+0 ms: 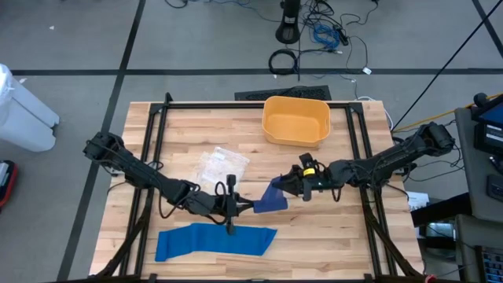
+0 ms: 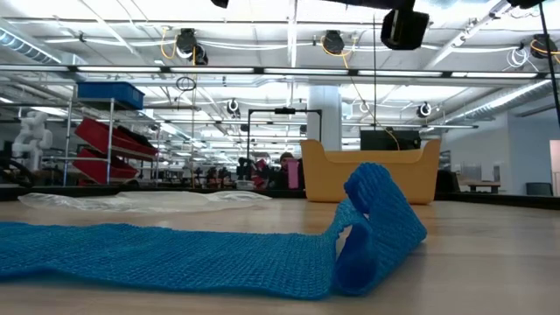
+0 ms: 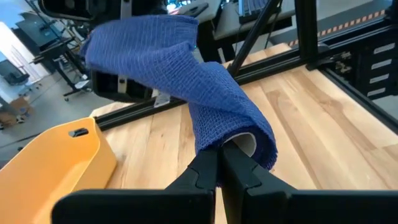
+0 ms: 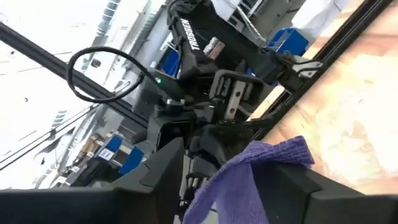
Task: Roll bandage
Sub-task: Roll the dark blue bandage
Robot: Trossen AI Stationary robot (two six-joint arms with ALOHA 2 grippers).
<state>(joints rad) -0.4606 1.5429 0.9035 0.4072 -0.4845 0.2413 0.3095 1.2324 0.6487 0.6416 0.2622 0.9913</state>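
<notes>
Bandage [image 1: 216, 240], blue, partly rolled

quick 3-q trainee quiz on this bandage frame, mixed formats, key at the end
1. True or false: the blue bandage lies inside the yellow bin.
2. Which gripper pinches the bandage's rolled end? A) left B) right C) neither
3. Fill in: the clear plastic bag lies on the ____.

Key:
1. False; it trails over the wooden table.
2. A; the left gripper is shut on the roll, while the right gripper is opening at the raised end.
3. Table.
</notes>
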